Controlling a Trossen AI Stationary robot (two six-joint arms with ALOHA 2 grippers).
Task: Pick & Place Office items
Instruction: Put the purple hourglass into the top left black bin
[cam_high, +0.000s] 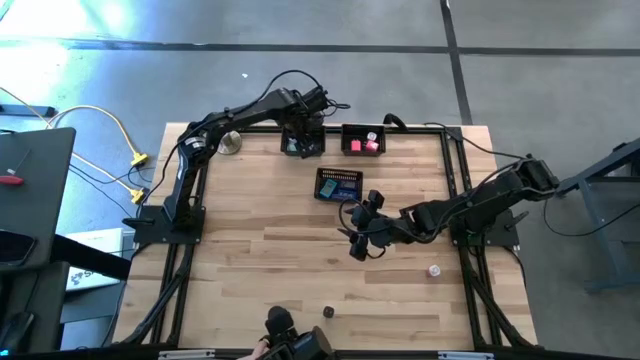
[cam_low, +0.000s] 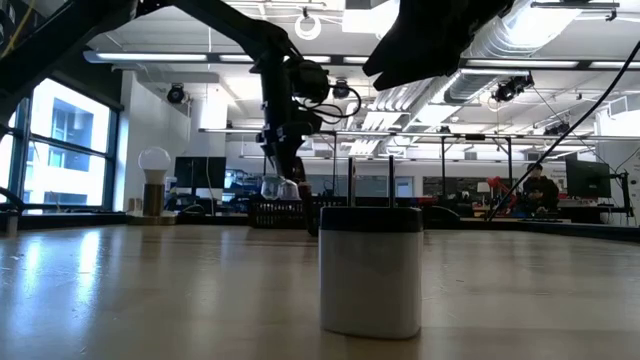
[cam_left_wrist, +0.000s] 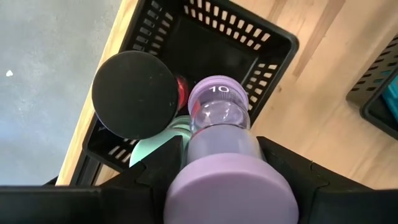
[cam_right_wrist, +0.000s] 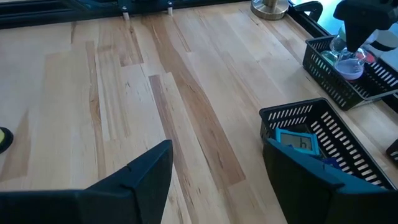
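Over a black mesh tray (cam_left_wrist: 273, 43), left hand (cam_left_wrist: 217, 168) grips lavender sand timer — marked "10".

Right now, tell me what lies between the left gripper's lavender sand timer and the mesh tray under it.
Open air only: the left gripper holds the lavender sand timer above the black mesh tray, which holds black, red and teal pieces. The left wrist view shows it.

White plug adapter up close — table (cam_low: 150, 290)
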